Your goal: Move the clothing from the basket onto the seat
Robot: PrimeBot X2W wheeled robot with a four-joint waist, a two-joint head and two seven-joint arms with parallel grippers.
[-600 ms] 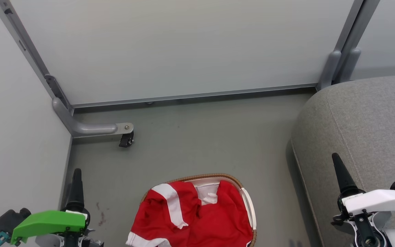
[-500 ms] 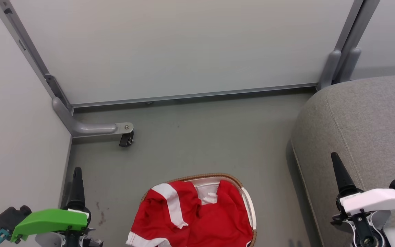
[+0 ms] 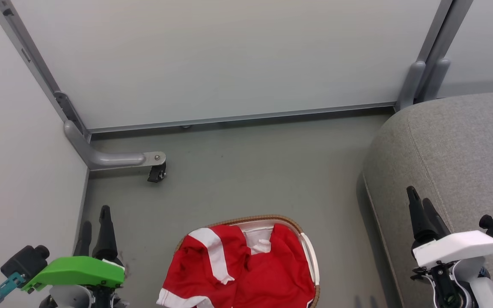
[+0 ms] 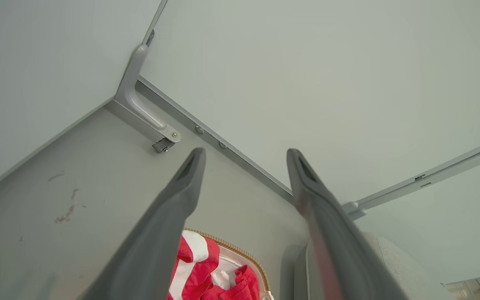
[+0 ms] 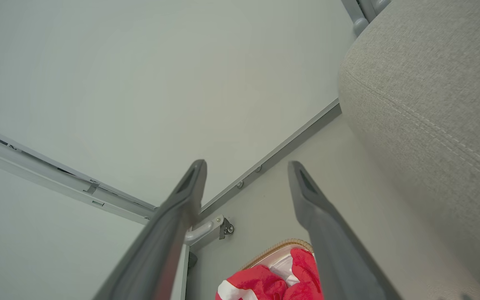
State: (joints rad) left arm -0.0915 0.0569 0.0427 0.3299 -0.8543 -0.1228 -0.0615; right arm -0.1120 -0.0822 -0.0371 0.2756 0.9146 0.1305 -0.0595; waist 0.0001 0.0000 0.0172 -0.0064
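Grey floor (image 3: pixel 238 171) is bounded by pale partition panels (image 3: pixel 229 60), with a castor foot (image 3: pixel 157 173) at 10 o'clock from the basket (image 3: pixel 289 222). That basket stands on the floor at 6 o'clock in the head view, its brown rim and white liner (image 3: pixel 253 226) showing at the far end. The clothing (image 3: pixel 250 278) lies heaped inside it, red with white bands, and appears to drape over the rim on the 8 o'clock side. The seat (image 3: pixel 464 145) stands at 3 o'clock, apart from the basket. The left pincer (image 3: pixel 96 216) at 8 o'clock and the right pincer (image 3: pixel 417 194) at 4 o'clock are both released, fingers parted, gripping nothing and clear of the garment. Assessment: the fabric is light, limp and easily crumpled. It will likely sag and trail when lifted, and could drag the loose liner or catch the rim. Recommended hold: a raised fold beside the white band at the heap's crown, pinched deep. No brand, label or writing can be read on any item.
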